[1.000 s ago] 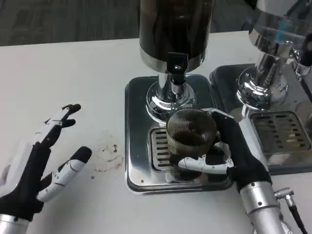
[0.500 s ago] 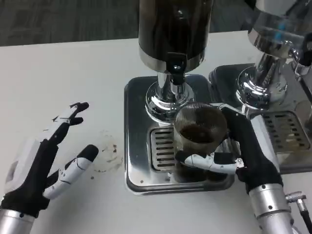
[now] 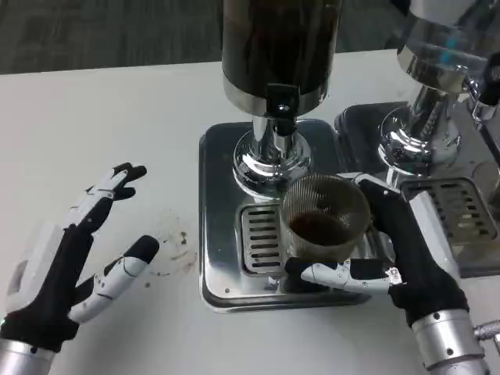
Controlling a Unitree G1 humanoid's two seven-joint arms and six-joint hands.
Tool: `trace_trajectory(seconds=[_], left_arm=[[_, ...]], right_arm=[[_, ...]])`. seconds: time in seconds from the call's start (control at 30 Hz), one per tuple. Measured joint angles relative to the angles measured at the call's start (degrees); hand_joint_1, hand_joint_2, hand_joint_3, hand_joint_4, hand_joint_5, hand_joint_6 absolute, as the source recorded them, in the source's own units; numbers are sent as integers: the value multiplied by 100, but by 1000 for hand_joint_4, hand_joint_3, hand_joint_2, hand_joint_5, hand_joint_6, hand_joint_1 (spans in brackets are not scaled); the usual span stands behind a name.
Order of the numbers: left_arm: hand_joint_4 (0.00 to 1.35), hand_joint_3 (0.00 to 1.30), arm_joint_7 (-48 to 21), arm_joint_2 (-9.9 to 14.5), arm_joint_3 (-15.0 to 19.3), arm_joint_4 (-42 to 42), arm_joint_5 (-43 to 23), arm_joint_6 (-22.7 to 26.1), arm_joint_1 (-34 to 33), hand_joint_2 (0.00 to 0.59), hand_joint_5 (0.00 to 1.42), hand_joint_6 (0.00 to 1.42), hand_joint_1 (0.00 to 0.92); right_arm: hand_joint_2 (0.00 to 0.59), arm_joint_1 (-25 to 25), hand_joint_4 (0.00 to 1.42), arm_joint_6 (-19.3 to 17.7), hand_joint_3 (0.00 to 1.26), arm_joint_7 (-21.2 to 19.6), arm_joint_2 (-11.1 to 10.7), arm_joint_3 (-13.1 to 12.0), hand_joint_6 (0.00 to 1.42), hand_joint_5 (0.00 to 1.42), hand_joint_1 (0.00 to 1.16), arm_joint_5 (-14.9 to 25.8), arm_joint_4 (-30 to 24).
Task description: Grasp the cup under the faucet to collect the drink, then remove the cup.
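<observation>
We're looking down at the white table [image 3: 94,101], and the biggest thing on it is the drink dispenser [image 3: 280,47], a dark cylinder on a chrome stem, standing at the far middle of the table on its steel drip tray [image 3: 215,226]. A second dispenser [image 3: 437,70] with its own tray [image 3: 461,211] sits at the far right edge. We've got the black faucet [image 3: 281,101] on the front of the near dispenser, above the slotted grate [image 3: 262,238].

The right hand [image 3: 406,250] comes in from the near right corner and wraps the cup [image 3: 324,219]: the thumb crosses the cup's near side, the fingers reach round its far side, so it's clamped on it. The ribbed, clear cup holds dark liquid and sits over the right part of the grate, toward the near right of the faucet rather than straight below it.

The left hand [image 3: 62,266] hovers at the near left edge, fingers spread apart, holding nothing, well apart from the tray. Between it and the tray we see small brown stains [image 3: 176,250] on bare table. There's open tabletop left of the tray and along the near edge.
</observation>
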Motion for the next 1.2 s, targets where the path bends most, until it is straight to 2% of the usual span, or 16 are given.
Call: trace_trajectory(seconds=[0.17,0.3,0.57,0.7,0.87,1.2], left_arm=[[0,148,53,76,49,-415,226,46,295,177,170,42,0],[0,145,85,238,100,-745,483,98,667,172,158,30,0],[0,70,171,536,356,-1468,914,138,1398,163,74,0,0],[0,58,173,719,523,-1864,1077,214,1760,162,61,0,0],[0,57,172,726,586,-2145,1082,255,2097,162,59,0,0],[0,55,173,594,534,-2499,1207,505,2239,162,59,0,0]], right_arm=[[78,281,824,17,810,216,-17,3,863,809,1034,28,-330],[78,509,834,68,810,491,-47,25,864,812,1034,137,-599],[78,764,834,263,810,1166,-260,54,865,812,1034,348,-1309],[78,830,834,320,810,1353,-354,55,865,812,1034,398,-1514],[78,958,834,322,810,1490,-380,67,871,812,1034,455,-1652],[80,1036,834,324,810,1625,-415,137,887,812,1034,474,-1829]])
